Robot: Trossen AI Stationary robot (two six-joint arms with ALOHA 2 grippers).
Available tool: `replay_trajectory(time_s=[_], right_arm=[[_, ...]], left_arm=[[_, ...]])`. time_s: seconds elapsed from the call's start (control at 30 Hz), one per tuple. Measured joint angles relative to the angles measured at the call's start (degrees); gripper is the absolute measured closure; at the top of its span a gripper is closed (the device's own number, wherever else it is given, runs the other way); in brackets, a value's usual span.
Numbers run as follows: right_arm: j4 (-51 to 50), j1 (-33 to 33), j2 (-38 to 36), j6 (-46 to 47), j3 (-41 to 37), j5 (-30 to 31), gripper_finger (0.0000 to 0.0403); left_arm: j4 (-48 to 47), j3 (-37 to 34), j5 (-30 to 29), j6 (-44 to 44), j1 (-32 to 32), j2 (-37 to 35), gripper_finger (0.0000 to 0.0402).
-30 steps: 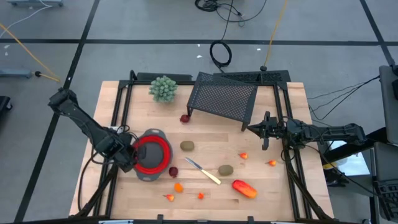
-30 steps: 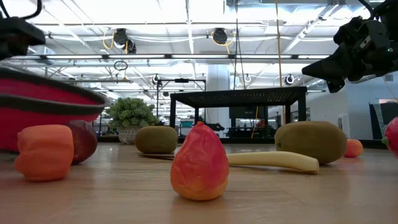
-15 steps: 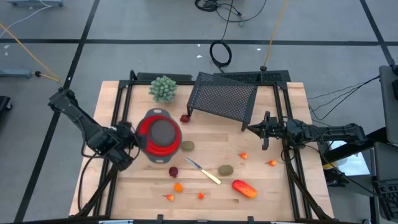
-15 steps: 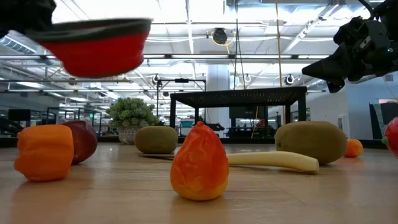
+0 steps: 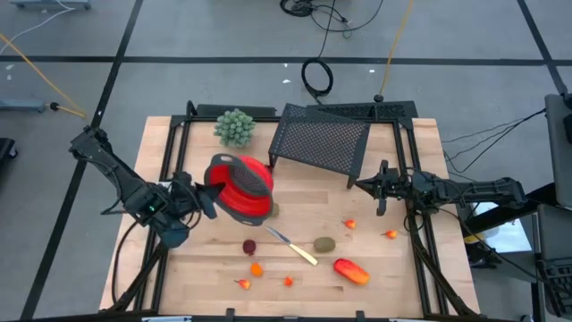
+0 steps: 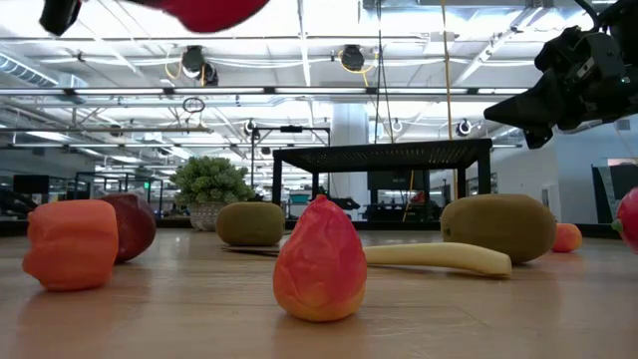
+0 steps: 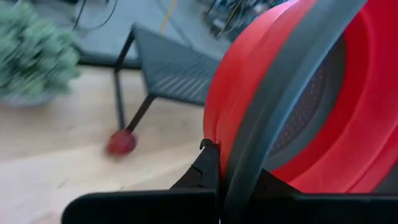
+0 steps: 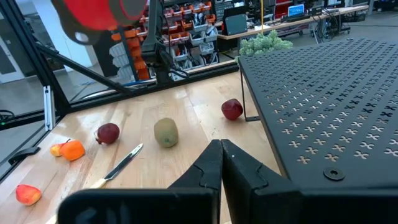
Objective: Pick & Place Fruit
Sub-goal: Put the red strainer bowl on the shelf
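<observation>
My left gripper (image 5: 209,196) is shut on the round red bowl (image 5: 243,190), which has a grey rim and is held up in the air and tipped. In the low view only the bowl's (image 6: 204,10) underside shows. On the table lie two brown kiwis (image 5: 323,243) (image 8: 166,132), dark red round fruits (image 5: 249,247) (image 7: 121,142), a longer orange-red piece (image 5: 351,271) and tiny orange bits (image 5: 256,268). My right gripper (image 5: 381,193) is shut and empty; it hovers near the table's right edge. My left gripper pinches the bowl's grey rim (image 7: 252,177) on the side toward the table's left. One finger (image 7: 208,167) lies on the red outer wall; the other is hidden by the bowl. It comes level from the left. The bowl is lifted clear and tipped up on edge.
A slim knife with a pale handle (image 5: 293,248) lies between the fruits. A black perforated metal stand (image 5: 320,141) and a small green plant (image 5: 235,127) are at the far side. A black frame runs along the table's edges.
My left gripper has lifted the red bowl off the table and carried it up, toward the far edge and to the right. The bowl has tipped from flat onto its edge. In the low view it has risen almost out of the picture.
</observation>
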Motion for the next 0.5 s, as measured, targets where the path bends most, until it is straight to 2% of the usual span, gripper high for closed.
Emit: replay_trajectory(time_s=[0.27, 0.4, 0.5], right_arm=[[0.0, 0.0, 0.0, -0.5, 0.0, 0.0, 0.0403], [0.0, 0.0, 0.0, -0.4, 0.0, 0.0, 0.0403], [0.0, 0.0, 0.0, -0.4, 0.0, 0.0, 0.0403]], left_arm=[[23.5, 0.0, -4.6, 18.0, 0.9, 0.0, 0.0401], [35.5, 0.0, -4.6, 23.8, 3.2, 0.0, 0.0401], [43.7, 0.0, -1.8, 28.1, 5.8, 0.0, 0.0401]])
